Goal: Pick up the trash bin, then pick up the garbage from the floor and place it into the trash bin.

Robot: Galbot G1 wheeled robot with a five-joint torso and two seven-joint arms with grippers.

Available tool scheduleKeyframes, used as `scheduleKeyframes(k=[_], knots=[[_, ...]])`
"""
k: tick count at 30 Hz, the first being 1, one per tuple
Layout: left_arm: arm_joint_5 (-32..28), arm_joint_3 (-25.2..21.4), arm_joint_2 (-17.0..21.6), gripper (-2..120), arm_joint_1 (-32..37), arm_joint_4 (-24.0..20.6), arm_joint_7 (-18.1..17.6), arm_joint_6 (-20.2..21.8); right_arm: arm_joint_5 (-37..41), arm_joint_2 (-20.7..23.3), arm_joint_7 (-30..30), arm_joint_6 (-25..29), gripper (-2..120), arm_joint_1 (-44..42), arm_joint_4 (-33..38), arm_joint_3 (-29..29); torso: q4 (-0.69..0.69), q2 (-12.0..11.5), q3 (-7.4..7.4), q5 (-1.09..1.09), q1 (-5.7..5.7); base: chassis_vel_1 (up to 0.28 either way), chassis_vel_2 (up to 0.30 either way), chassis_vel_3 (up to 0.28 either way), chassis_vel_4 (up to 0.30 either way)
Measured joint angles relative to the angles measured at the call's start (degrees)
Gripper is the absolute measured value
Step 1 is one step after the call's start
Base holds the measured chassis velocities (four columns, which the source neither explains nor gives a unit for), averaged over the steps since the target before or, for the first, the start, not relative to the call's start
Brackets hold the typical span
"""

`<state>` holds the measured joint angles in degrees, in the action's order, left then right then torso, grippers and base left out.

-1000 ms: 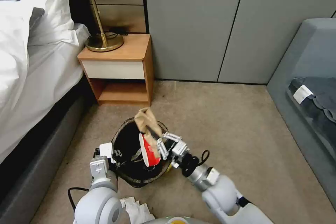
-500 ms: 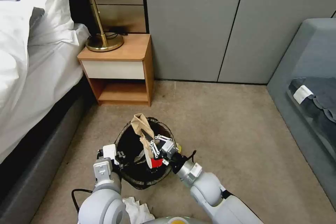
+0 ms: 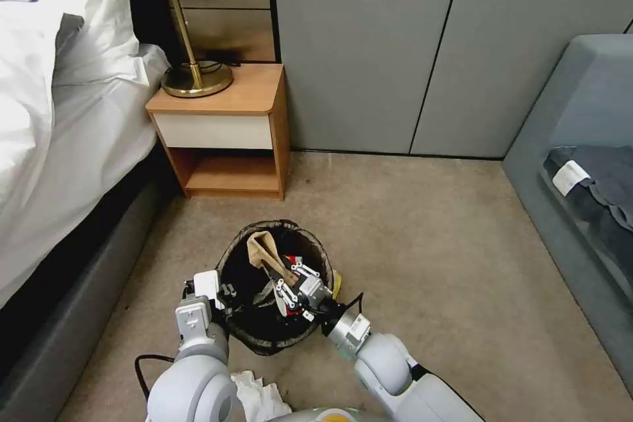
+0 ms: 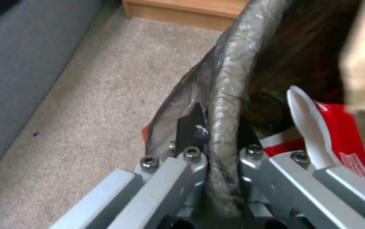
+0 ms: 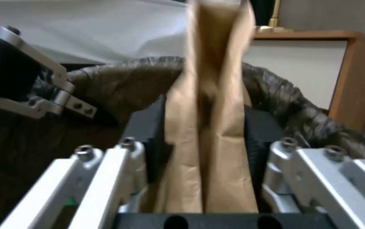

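The trash bin [image 3: 232, 257], lined with a dark bag, sits on the carpet. My left gripper [image 3: 221, 293] is shut on its rim [image 4: 227, 95]. My right gripper [image 3: 285, 279] reaches down inside the bin, opening around a crumpled brown paper bag [image 3: 262, 247]. In the right wrist view the black pads [image 5: 148, 140] stand apart on both sides of the brown paper bag [image 5: 210, 105]. A crushed red-and-white cup [image 4: 339, 127] lies in the bin beside it. On the floor near my base lies a white tissue [image 3: 258, 397], and a yellow wrapper [image 3: 337, 282] peeks out by the bin's right side.
A wooden nightstand [image 3: 224, 125] with a brass lamp [image 3: 191, 72] stands behind the bin. The bed [image 3: 59, 145] runs along the left and a grey sofa [image 3: 573, 138] along the right. Open carpet [image 3: 428, 244] lies to the right of the bin.
My right gripper has come down and toward me with the brown paper bag, from above the rim to inside the bin. The left gripper keeps its hold on the rim.
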<state>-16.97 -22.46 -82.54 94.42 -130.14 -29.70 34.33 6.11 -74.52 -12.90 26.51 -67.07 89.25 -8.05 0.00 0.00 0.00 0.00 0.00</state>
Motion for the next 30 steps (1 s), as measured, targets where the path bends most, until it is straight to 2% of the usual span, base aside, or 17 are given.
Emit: scheduleKeyframes(k=[2, 4, 5, 9, 10, 12, 14, 16, 22, 28, 29, 30], knots=[[0.0, 0.0, 0.0, 0, 0.0, -0.1, 0.0, 0.0, -0.1, 0.1, 0.0, 0.0, 43, 0.0, 0.1, -0.1, 0.00, 0.0, 0.00, 0.00, 0.00, 0.000, 0.000, 0.000, 0.000], [-0.1, -0.1, 0.0, 0, 0.0, -0.2, 0.0, 0.0, -0.3, 0.4, 0.0, 0.0, 54, -0.1, 0.3, -0.2, 0.00, 0.0, 0.00, 0.00, 0.00, 0.000, 0.000, 0.000, 0.000], [-0.1, -0.1, 0.0, 0, 0.0, -0.2, 0.0, 0.0, -0.3, 0.4, 0.0, 0.0, 54, -0.1, 0.3, -0.2, 0.00, 0.0, 0.00, 0.00, 0.00, 0.000, 0.000, 0.000, 0.000], [-0.2, -0.1, 0.1, 0, 0.1, -0.4, 0.0, 0.0, -0.6, 0.6, 0.0, 0.1, 71, -0.8, 0.7, -0.2, 0.00, 0.0, 0.00, 0.00, 0.00, 0.000, 0.000, 0.000, 0.000], [-0.2, -0.1, 0.1, 0, 0.1, -0.4, 0.0, 0.0, -0.6, 0.6, 0.0, 0.1, 71, -0.8, 0.7, -0.2, 0.00, 0.0, 0.00, 0.00, 0.00, 0.000, 0.000, 0.000, 0.000], [-0.7, -0.1, 0.3, 0, 0.1, -0.6, 0.0, 0.2, -0.7, 0.5, 0.0, 0.3, 83, -1.4, 1.0, 0.0, 0.00, 0.0, 0.00, 0.00, 0.00, 0.000, 0.000, 0.000, 0.000], [-0.7, -0.1, 0.3, 0, 0.1, -0.6, 0.0, 0.2, -0.7, 0.5, 0.0, 0.3, 85, -1.4, 1.1, 0.0, 0.00, 0.0, 0.00, 0.00, 0.00, 0.000, 0.000, 0.000, 0.000], [-0.8, -0.1, 0.5, 0, 0.1, -0.6, 0.0, 0.3, -0.9, 0.6, 0.0, 0.3, 97, -1.8, 1.8, 0.0, 0.00, 0.0, 0.00, 0.00, 0.00, 0.000, 0.000, 0.000, 0.000], [-1.0, -0.2, 0.8, 0, 0.1, -0.6, 0.0, 0.3, -0.9, 1.2, 0.0, 0.3, 100, -2.3, 4.7, 0.7, 0.00, 0.0, 0.00, 0.00, 0.00, 0.000, 0.000, 0.000, 0.000], [-1.2, -0.5, 1.4, 0, -0.2, 0.4, 0.0, 0.4, -0.6, 2.0, 1.5, -0.1, 100, -4.8, 15.5, 4.5, 0.00, 0.0, 0.00, 0.00, 0.00, 0.000, 0.000, 0.000, 0.000], [-1.2, -0.5, 1.4, 0, -0.2, 0.4, 0.0, 0.4, -0.6, 2.0, 1.5, -0.1, 100, -4.8, 15.5, 4.5, 0.00, 0.0, 0.00, 0.00, 0.00, 0.000, 0.000, 0.000, 0.000], [-1.2, -0.6, 1.5, 0, -0.3, 0.7, 0.0, 0.4, -0.6, 1.9, 1.8, -0.3, 100, -5.8, 18.6, 6.1, 0.00, 0.0, 0.00, 0.00, 0.00, 0.000, 0.000, 0.000, 0.000]])
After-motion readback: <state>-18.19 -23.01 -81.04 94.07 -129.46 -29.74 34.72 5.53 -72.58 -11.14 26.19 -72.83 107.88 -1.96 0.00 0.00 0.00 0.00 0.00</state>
